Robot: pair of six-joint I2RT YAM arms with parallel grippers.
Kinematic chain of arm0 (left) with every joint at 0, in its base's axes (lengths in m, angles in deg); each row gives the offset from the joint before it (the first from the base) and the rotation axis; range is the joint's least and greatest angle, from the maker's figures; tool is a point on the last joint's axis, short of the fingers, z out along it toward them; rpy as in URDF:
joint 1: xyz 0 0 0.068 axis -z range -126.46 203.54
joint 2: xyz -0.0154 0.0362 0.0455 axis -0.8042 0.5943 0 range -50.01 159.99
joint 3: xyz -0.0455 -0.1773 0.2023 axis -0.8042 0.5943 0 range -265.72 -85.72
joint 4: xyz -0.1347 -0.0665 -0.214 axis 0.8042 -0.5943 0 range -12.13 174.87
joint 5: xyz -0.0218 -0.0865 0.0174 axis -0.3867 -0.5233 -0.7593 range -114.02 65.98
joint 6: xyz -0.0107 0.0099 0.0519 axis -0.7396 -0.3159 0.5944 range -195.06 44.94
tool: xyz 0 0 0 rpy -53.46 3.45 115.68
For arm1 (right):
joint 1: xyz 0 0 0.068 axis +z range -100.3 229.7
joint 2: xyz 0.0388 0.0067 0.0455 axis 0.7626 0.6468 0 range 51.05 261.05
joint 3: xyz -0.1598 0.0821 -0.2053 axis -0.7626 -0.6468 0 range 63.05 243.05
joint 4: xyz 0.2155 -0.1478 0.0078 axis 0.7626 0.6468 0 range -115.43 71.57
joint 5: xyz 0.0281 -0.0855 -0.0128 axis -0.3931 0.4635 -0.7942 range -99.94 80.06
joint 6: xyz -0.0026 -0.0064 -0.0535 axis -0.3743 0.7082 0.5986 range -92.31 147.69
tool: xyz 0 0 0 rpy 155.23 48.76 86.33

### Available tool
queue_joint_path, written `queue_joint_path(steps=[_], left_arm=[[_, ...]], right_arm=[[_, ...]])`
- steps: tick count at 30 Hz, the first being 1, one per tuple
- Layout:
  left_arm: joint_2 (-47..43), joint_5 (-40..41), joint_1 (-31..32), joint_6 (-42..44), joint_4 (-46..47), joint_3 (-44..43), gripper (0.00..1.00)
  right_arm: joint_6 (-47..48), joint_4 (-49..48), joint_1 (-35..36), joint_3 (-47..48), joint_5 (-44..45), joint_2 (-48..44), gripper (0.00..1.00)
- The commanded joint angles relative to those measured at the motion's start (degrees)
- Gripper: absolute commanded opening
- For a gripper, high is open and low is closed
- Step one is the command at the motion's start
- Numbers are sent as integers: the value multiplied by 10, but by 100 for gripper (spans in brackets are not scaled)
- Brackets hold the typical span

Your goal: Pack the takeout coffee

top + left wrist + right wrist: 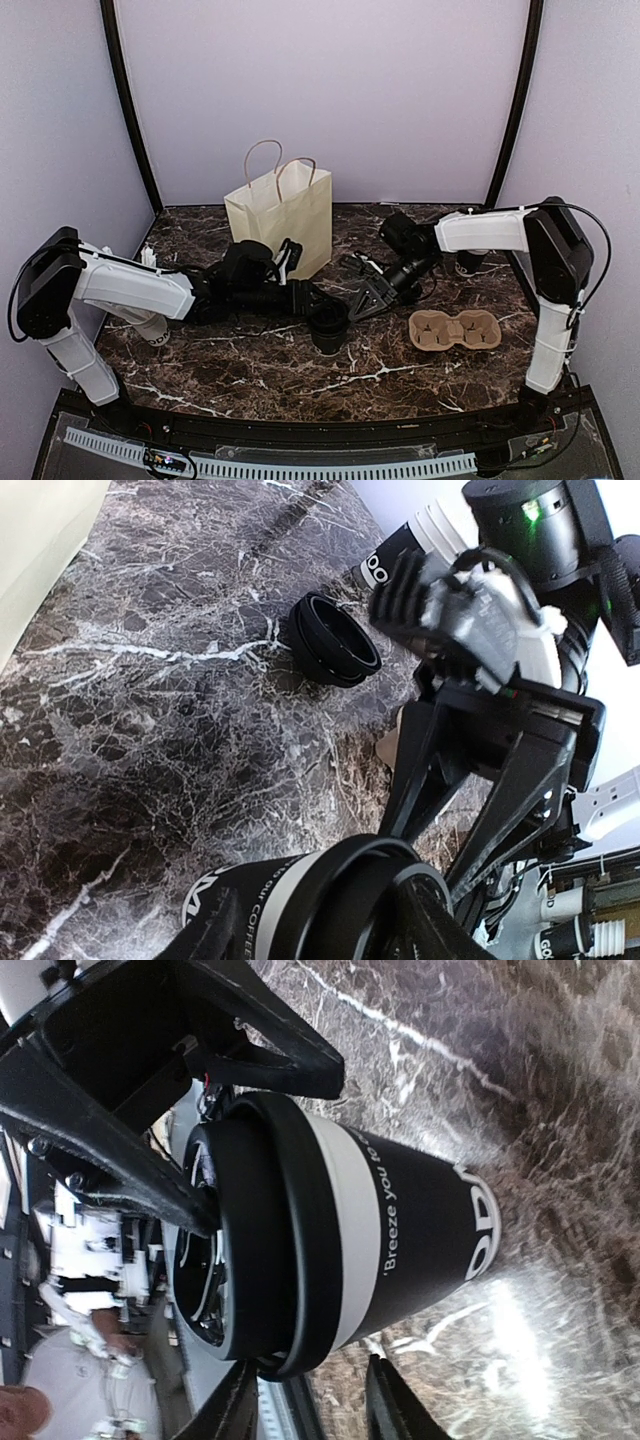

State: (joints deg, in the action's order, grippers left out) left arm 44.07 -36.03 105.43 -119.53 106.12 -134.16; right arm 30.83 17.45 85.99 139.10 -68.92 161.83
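Left hand (312,303) is opening at the top of the lidded cup (328,328), which is standing upright on the desk (250,370) near centre, at 5 o'clock from the paper bag (282,215). Right hand (358,305) is reaching in from 2 o'clock, fingers parted astride the black lid (250,1250); whether it is pinching cannot be told. Pulp tray (455,330) is lying at 3 o'clock of the cup, apart from it

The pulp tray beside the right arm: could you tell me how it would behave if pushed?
The pulp tray looks thin and empty, so probably light and apt to slide on the glossy table. Its moulded shape suggests stiffness.
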Motion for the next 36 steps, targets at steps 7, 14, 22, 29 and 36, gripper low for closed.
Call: queue_joint_path(steps=[7,14,22,29,36], left_arm=[[-34,-6,4,103,-67,-7,57],[-36,-14,4,150,-77,-38,66],[-44,51,3,193,-153,-108,77],[-114,69,9,116,-221,-56,77],[-139,55,47,65,-244,-30,77]], right_arm=[[51,-8,-8,22,71,-50,42],[90,35,-18,86,38,-1,47],[111,65,2,111,6,26,49],[124,68,11,97,-5,24,49],[132,77,15,102,-30,40,41]])
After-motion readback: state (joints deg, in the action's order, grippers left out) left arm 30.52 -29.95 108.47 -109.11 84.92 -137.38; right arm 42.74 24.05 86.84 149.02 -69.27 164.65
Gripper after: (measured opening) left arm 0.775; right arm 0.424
